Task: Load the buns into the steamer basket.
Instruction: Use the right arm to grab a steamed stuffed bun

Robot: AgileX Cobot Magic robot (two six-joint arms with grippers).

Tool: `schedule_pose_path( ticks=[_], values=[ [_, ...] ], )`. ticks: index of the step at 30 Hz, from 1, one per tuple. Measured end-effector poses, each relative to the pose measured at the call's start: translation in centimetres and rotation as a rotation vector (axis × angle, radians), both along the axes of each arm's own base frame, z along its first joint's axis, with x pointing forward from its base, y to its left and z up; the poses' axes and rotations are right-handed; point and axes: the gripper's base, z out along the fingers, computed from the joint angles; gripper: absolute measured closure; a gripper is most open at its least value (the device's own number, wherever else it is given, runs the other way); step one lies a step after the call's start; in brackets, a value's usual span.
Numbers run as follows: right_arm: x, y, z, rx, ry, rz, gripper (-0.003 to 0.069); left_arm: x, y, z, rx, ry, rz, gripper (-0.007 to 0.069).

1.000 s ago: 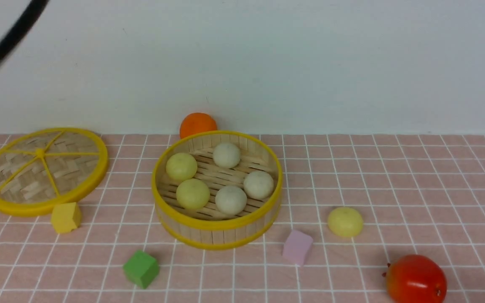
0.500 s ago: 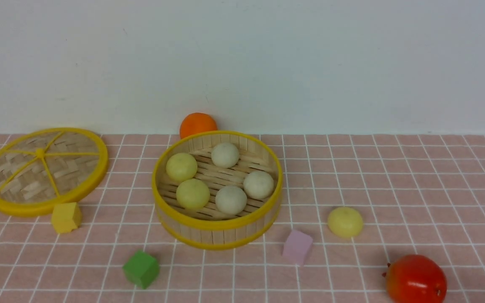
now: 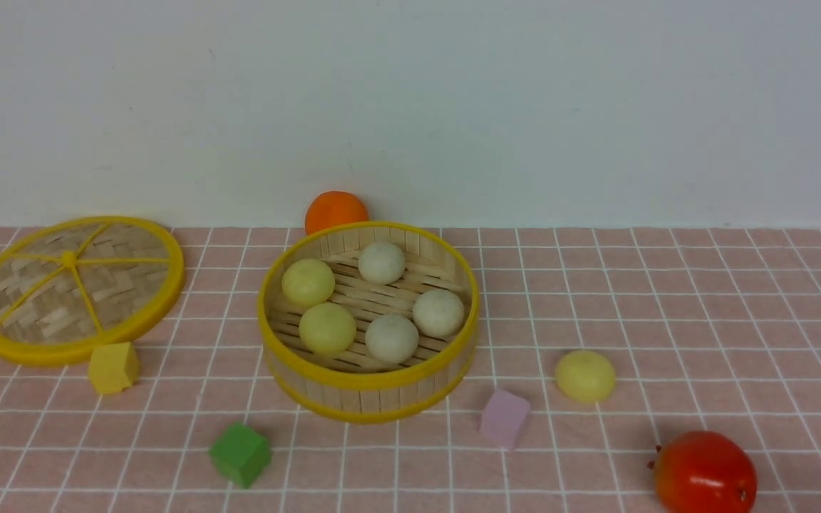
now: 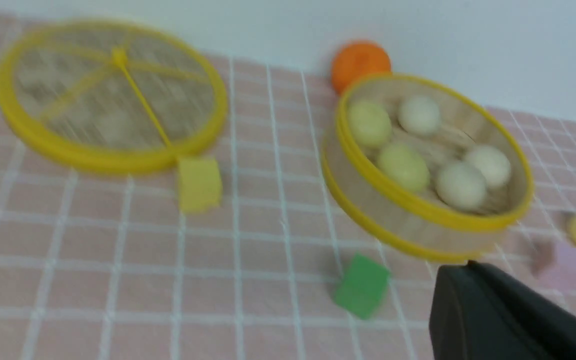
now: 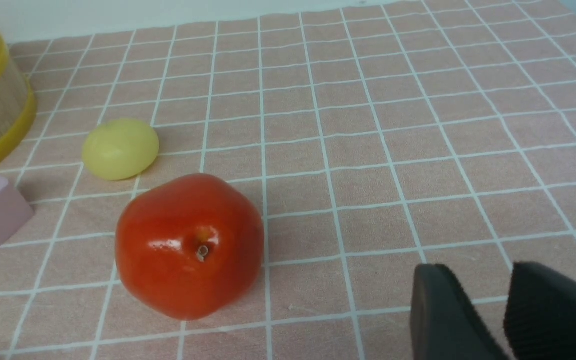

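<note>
Since five buns already sit in the steamer basket, three off-white and two pale yellow, the task is nearly done. One left: the last bun, pale yellow, on the counter right of the basket and apart from it, toward the near edge, near the lilac cube.

Right tool: spread, empty, back by the counter's near edge on the right side, out of the front view. The last bun is well apart from it. The red fruit sits roughly between them, close to the bun, so my read is the approach has to skirt or clear it.

Left tool: clenched, nothing in it, on the near side of the basket by the green cube. The last bun is on the basket's far side from it. Right arm looks the obvious pick.
</note>
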Motion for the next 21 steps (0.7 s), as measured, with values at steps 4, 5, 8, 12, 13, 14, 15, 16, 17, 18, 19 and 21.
schedule_pose_path(
  ticks=[4, 5, 8, 12, 13, 14, 15, 16, 17, 18, 19, 21],
  values=[
    [0.0, 0.0, 0.0, 0.0, 0.0, 0.0, 0.0419, -0.3, 0.1, -1.6, 0.015, -0.144, -0.006, 0.0612],
    [0.0, 0.0, 0.0, 0.0, 0.0, 0.0, 0.0419, -0.2, 0.1, -1.7, 0.018, -0.144, -0.004, 0.0612],
    [0.0, 0.0, 0.0, 0.0, 0.0, 0.0, 0.0419, -0.9, 0.4, -4.7, 0.003, -0.18, 0.049, 0.0612],
    [0.0, 0.0, 0.0, 0.0, 0.0, 0.0, 0.0419, -0.4, 0.6, -9.4, -0.001, -0.069, 0.136, 0.0612],
    [0.0, 0.0, 0.0, 0.0, 0.0, 0.0, 0.0419, -0.3, 0.7, -10.4, -0.003, -0.039, 0.153, 0.0612],
    [0.0, 0.0, 0.0, 0.0, 0.0, 0.0, 0.0419, -0.2, 0.8, -11.5, -0.009, 0.002, 0.175, 0.0612],
    [0.0, 0.0, 0.0, 0.0, 0.002, 0.0, 0.0419, -0.2, 0.9, -12.1, -0.012, 0.031, 0.195, 0.0612],
    [0.0, 0.0, 0.0, 0.0, 0.001, 0.0, 0.0419, -0.2, 0.9, -12.1, -0.026, 0.031, 0.211, 0.0612],
    [0.0, 0.0, 0.0, 0.0, 0.001, 0.0, 0.0419, -0.2, 1.0, -12.1, -0.034, 0.032, 0.226, 0.0612],
    [0.0, 0.0, 0.0, 0.0, 0.001, 0.0, 0.0419, -0.2, 1.0, -12.1, -0.039, 0.032, 0.237, 0.0612],
    [0.0, 0.0, 0.0, 0.0, 0.001, 0.0, 0.0419, -0.2, 1.0, -12.1, -0.043, 0.031, 0.248, 0.0612],
    [0.0, 0.0, 0.0, 0.0, 0.001, 0.0, 0.0419, -0.2, 1.1, -12.1, -0.048, 0.032, 0.26, 0.0612]
  ],
)
